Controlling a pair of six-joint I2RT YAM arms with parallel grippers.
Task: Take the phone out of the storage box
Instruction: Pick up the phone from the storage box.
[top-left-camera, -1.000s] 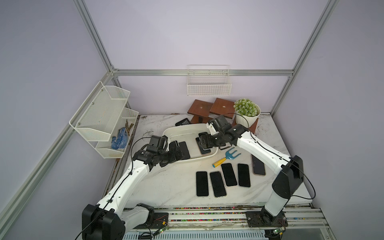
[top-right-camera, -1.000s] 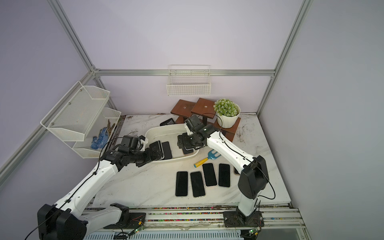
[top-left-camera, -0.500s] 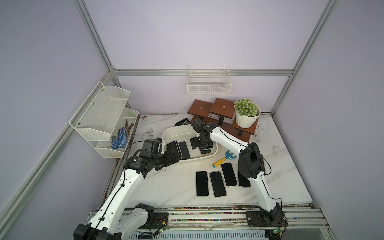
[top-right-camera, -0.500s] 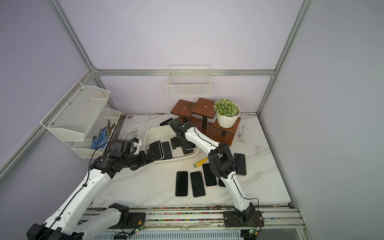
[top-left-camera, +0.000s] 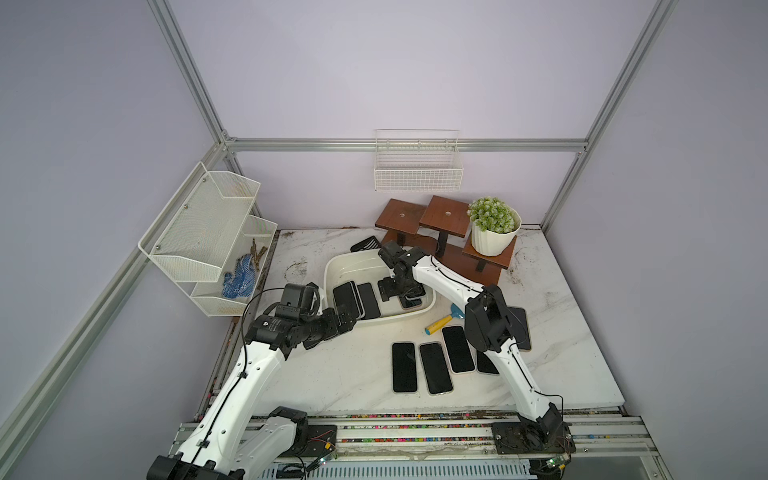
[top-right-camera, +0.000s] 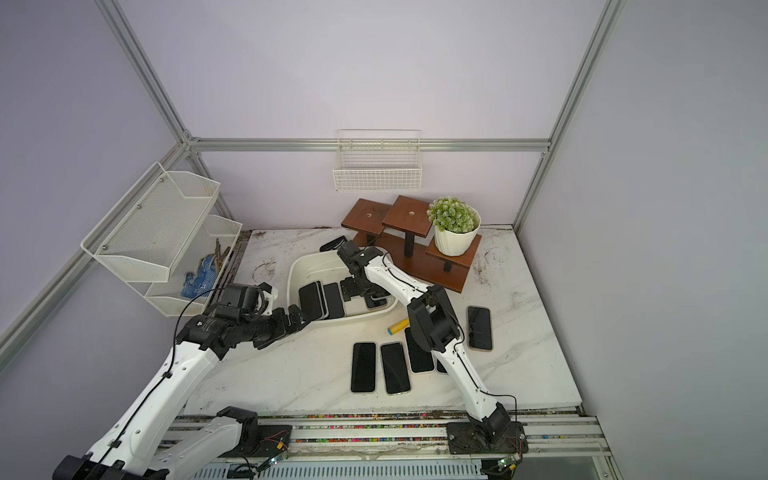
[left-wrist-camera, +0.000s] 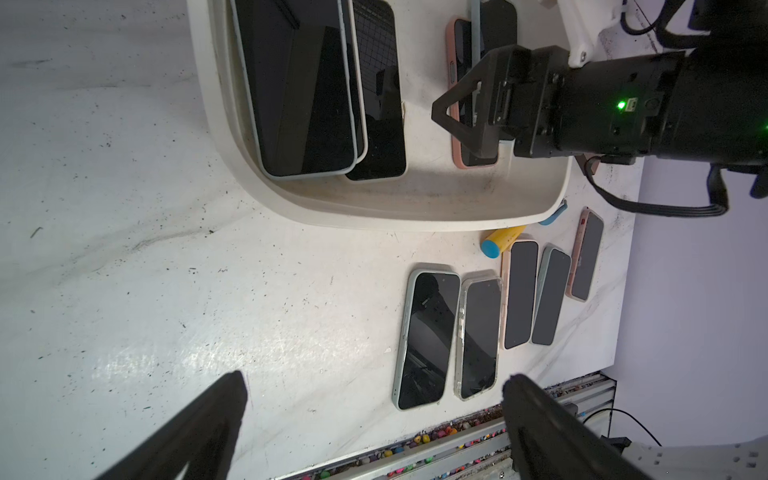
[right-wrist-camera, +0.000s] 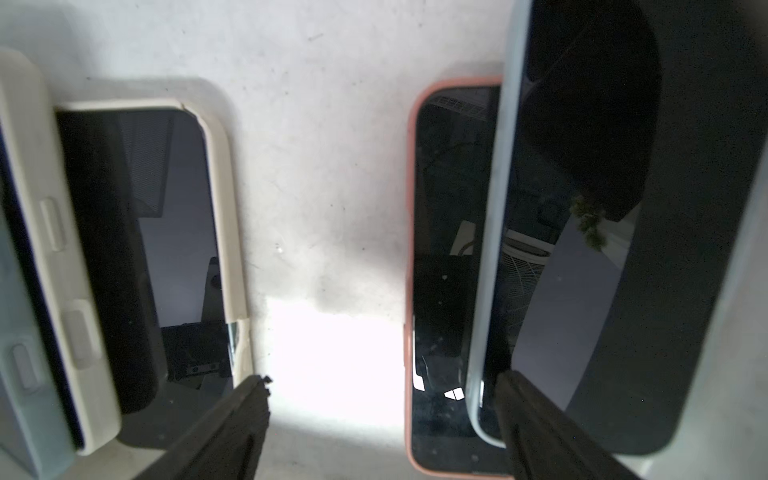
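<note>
Presently we find the right gripper (right-wrist-camera: 380, 380) down inside the shallow white plastic storage box (top-left-camera: 399, 320), jaws apart and empty, straddling bare floor; one fingertip (right-wrist-camera: 540, 424) overlaps the pale-blue-cased phone (right-wrist-camera: 602, 291), itself lying askew on a pink-cased phone (right-wrist-camera: 444, 249); closing here, we judge, may shove both or pinch nothing; the left gripper (left-wrist-camera: 374, 379) hovers spread wide, just outside the box.

Pale lilac walls (top-left-camera: 415, 62), edged with aluminium framing (top-left-camera: 188, 70), close in a white marbled tabletop (top-left-camera: 332, 374) speckled with dirt. A white wire basket (top-left-camera: 417, 170) hangs on the back wall and a white mesh tiered rack (top-left-camera: 199, 232) on the side wall. At the back stands a stepped brown wooden stand (top-left-camera: 446, 214) bearing a potted plant (top-left-camera: 494, 232), under soft, even light.
</note>
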